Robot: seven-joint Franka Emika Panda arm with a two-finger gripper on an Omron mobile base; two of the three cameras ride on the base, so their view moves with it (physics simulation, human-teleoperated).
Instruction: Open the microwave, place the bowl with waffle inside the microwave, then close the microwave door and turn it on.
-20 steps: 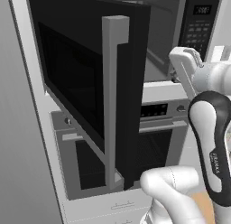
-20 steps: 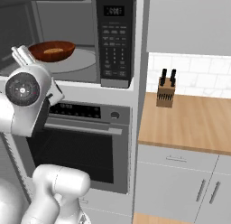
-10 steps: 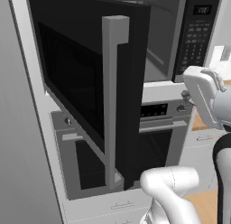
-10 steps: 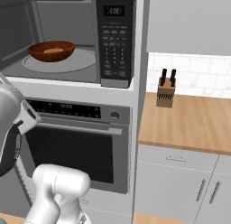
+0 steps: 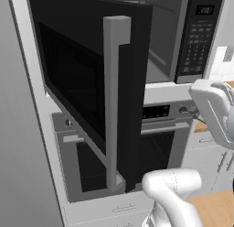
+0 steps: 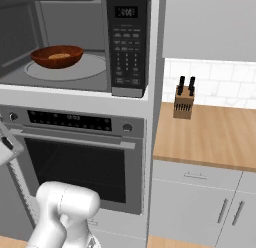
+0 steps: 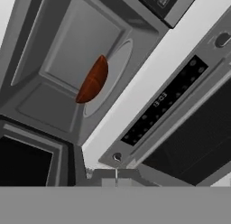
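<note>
The microwave (image 6: 127, 42) stands open, and its black door (image 5: 87, 84) with the tall silver handle (image 5: 114, 102) swings out towards the left base camera. Inside, the reddish-brown bowl (image 6: 56, 57) sits on the round turntable (image 6: 85, 69) with a tan waffle piece (image 6: 59, 55) in it. The hand view is rolled and shows the bowl (image 7: 92, 79) in the cavity from below. My gripper (image 7: 116, 179) is shut with nothing between its tips. It sits low, at the height of the oven's control panel, apart from the bowl. The arm's white hand (image 5: 212, 109) hangs right of the open door.
A steel-fronted oven (image 6: 75, 159) with a horizontal bar handle (image 6: 75, 138) sits under the microwave. To the right, a wooden counter (image 6: 210, 137) carries a knife block (image 6: 183, 99) above grey cabinets. The open door takes up the room left of the arm.
The arm has drawn back from the microwave opening and dropped to oven height, moving right in the left base view. The bowl stays on the turntable. The gripper stays shut.
</note>
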